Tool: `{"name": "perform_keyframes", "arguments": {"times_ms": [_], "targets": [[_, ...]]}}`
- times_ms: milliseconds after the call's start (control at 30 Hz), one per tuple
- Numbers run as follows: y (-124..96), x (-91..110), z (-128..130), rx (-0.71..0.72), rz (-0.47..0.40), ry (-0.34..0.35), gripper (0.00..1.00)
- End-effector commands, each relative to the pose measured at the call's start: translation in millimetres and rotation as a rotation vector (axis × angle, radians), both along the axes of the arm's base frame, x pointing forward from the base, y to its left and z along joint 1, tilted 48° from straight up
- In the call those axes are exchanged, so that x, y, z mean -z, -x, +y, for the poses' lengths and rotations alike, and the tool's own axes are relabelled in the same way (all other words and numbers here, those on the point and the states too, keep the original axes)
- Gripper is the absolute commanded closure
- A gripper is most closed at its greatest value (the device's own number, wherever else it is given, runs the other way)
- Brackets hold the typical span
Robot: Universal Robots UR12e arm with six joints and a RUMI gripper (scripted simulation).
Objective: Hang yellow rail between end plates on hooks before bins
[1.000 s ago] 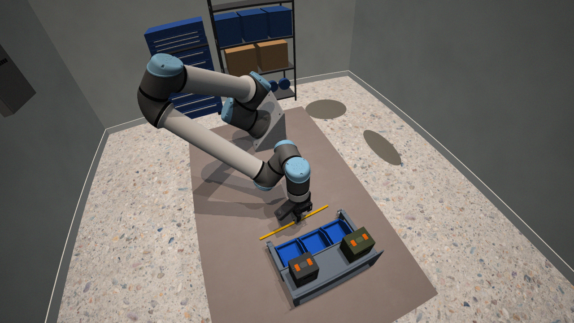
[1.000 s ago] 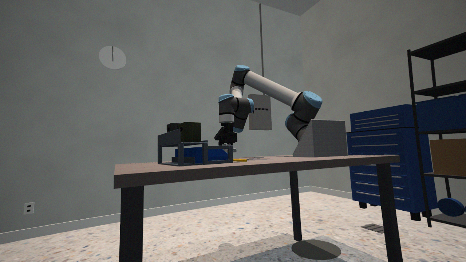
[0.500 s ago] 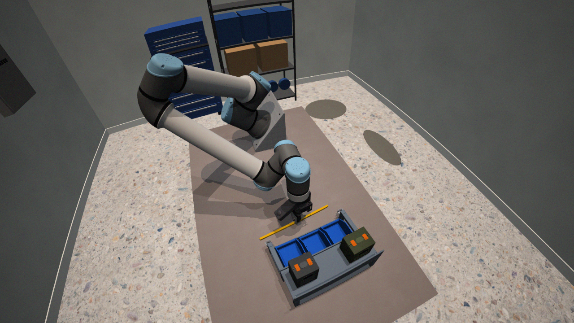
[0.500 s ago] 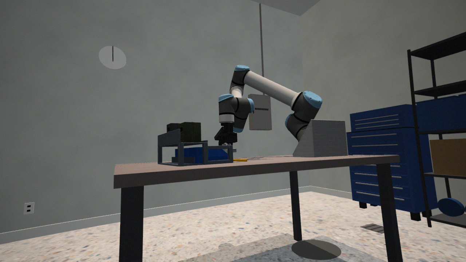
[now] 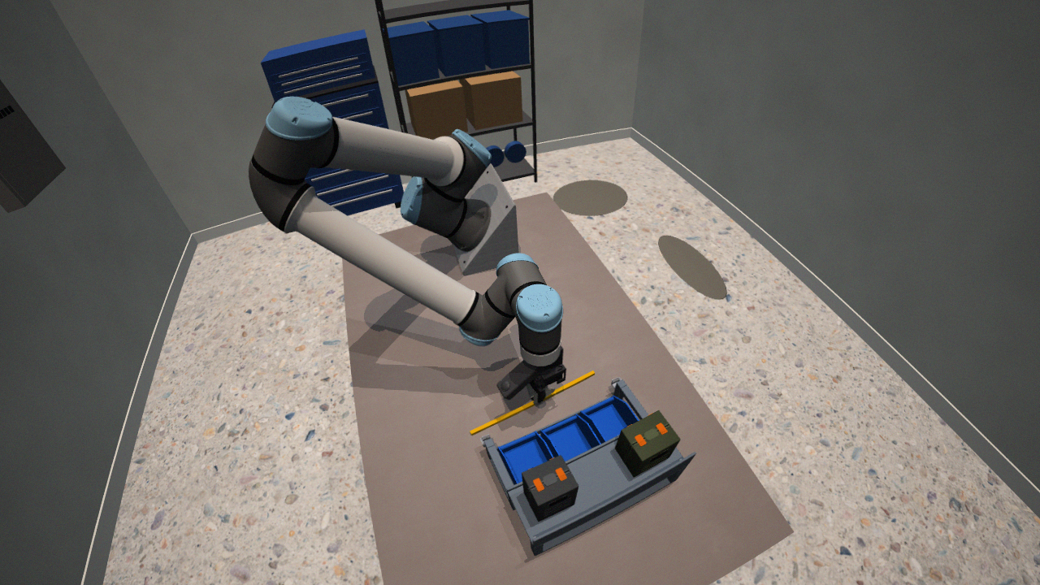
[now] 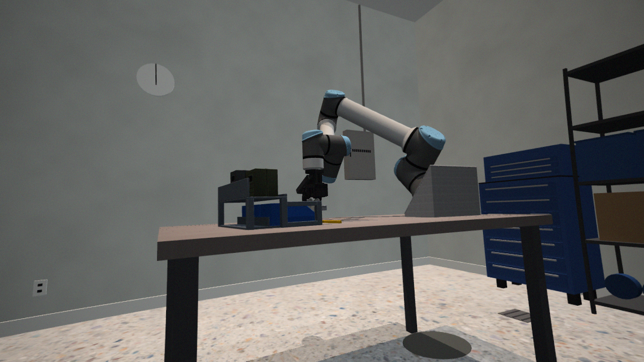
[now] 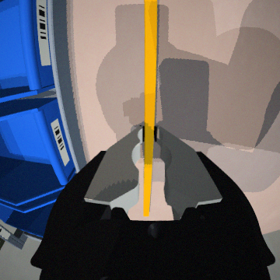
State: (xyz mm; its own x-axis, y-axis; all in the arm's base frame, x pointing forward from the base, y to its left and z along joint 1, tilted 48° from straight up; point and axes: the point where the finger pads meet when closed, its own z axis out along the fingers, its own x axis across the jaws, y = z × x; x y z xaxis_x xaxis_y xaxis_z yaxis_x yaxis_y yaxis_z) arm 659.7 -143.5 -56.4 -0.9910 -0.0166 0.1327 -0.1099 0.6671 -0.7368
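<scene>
The claw is clamped on the yellow rail just beside three blue bins in the grey rack.

Pretty bare room: grey walls, speckled terrazzo floor, brown table on dark legs. Blue tool chest and black shelving rack with blue and cardboard boxes stand past its far edge.

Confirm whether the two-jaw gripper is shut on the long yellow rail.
Shut on it. In the wrist view the gripper pinches the long yellow rail between both grey fingers.
</scene>
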Motion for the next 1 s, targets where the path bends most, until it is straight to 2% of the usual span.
{"name": "perform_keyframes", "arguments": {"times_ms": [0,967], "targets": [[-0.4,-0.4,0.4,-0.001,-0.001,0.0,1.0],[-0.7,-3.0,3.3,-0.001,-0.001,0.0,1.0]]}}
